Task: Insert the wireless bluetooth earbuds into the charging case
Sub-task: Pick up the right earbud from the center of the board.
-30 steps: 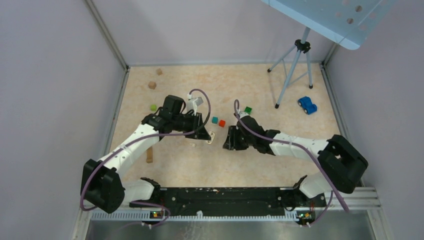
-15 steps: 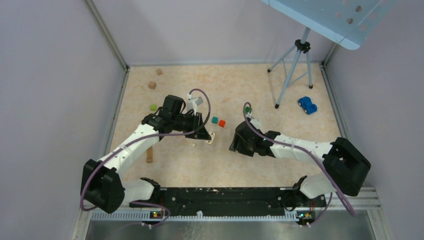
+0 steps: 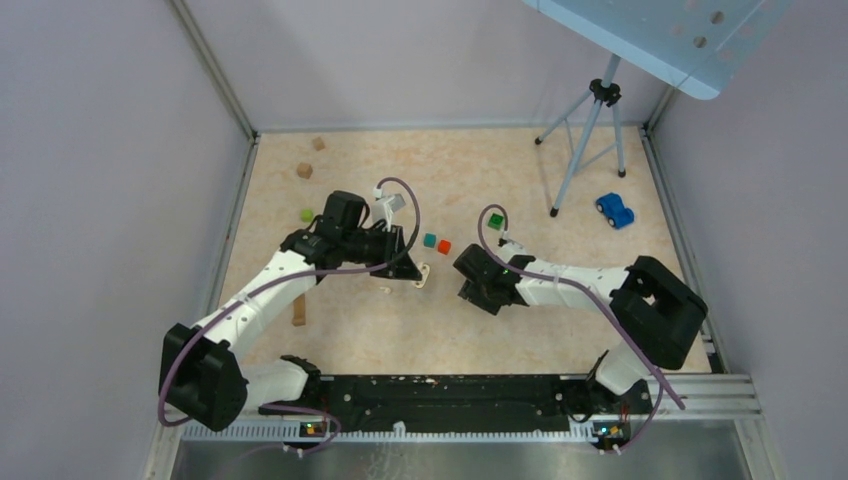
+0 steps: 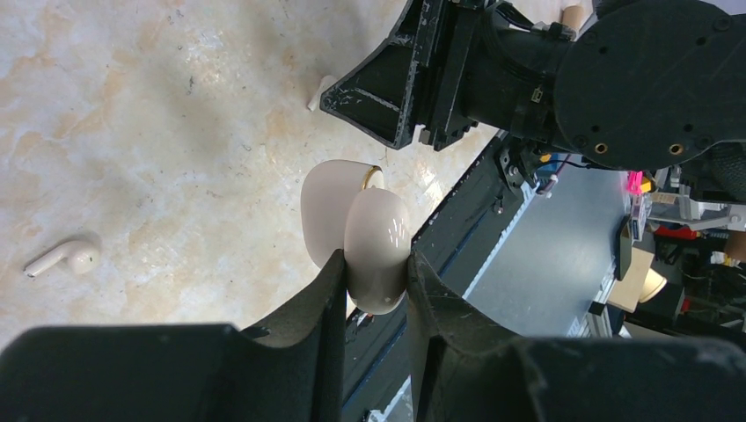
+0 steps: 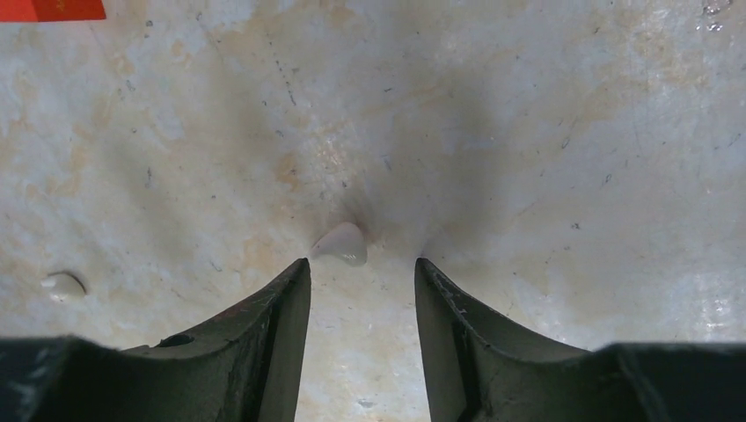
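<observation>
The left gripper is clamped tight on the charging case. The case looks partly open, though its inside is hidden from me. One of the wireless bluetooth earbuds lies on the table near the case, on the left arm's side. The other earbud lies on the case's far side, just ahead of the right gripper. That gripper's jaws stand apart, holding nothing.

Robot lab test cell. Marbled tabletop boxed in by plain lilac wall panels with metal corner posts. A tripod and a perforated pale-blue panel upper right. Black mounting rail bottom centre. Wiring and electronics clutter at right of the left wrist view.
</observation>
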`<state>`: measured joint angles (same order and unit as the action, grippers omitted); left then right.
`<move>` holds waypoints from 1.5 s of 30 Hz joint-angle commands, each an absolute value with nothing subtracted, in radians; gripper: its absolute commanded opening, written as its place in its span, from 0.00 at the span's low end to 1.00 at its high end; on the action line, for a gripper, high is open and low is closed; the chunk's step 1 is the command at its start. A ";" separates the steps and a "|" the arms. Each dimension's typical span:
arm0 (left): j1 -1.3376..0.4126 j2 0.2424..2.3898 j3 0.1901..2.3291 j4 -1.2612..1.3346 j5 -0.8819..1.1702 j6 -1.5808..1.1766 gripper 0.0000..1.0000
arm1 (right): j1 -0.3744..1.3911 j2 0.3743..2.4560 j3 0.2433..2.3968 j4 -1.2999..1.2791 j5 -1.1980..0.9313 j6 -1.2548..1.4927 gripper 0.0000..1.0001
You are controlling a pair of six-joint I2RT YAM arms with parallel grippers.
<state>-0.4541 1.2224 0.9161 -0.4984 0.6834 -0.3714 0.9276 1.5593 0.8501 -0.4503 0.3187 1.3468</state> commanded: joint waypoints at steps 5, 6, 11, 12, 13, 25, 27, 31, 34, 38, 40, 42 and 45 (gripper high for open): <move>-0.450 1.193 0.905 -0.465 0.697 -0.357 0.00 | 0.940 1.636 0.949 -0.448 0.353 1.372 0.41; -0.452 1.192 0.905 -0.465 0.695 -0.356 0.00 | 0.940 1.642 0.955 -0.447 0.353 1.371 0.40; -0.451 1.185 0.901 -0.463 0.694 -0.356 0.00 | 0.939 1.684 1.001 -0.470 0.360 1.341 0.36; -0.451 1.185 0.899 -0.462 0.693 -0.355 0.00 | 0.925 1.694 1.010 -0.476 0.362 1.332 0.35; -0.451 1.186 0.898 -0.463 0.694 -0.354 0.00 | 0.938 1.701 1.018 -0.480 0.362 1.322 0.34; -0.451 1.190 0.900 -0.465 0.693 -0.345 0.00 | 0.939 1.752 1.070 -0.530 0.368 1.177 0.28; -0.450 1.193 0.903 -0.465 0.694 -0.345 0.00 | 0.940 1.746 1.063 -0.526 0.371 1.167 0.28; -0.451 1.202 0.905 -0.463 0.699 -0.347 0.00 | 0.939 1.736 1.051 -0.517 0.374 1.149 0.28; -0.451 1.206 0.908 -0.461 0.705 -0.347 0.00 | 0.938 1.734 1.049 -0.507 0.378 1.127 0.28; -0.451 1.209 0.913 -0.460 0.707 -0.350 0.00 | 0.931 1.725 1.039 -0.481 0.376 1.107 0.26; -0.450 1.209 0.913 -0.460 0.707 -0.350 0.00 | 0.927 1.716 1.030 -0.466 0.376 1.098 0.24; -0.450 1.210 0.913 -0.462 0.708 -0.350 0.00 | 0.922 1.711 1.028 -0.461 0.377 1.092 0.23; -0.450 1.210 0.911 -0.462 0.708 -0.351 0.00 | 0.915 1.707 1.024 -0.457 0.378 1.084 0.21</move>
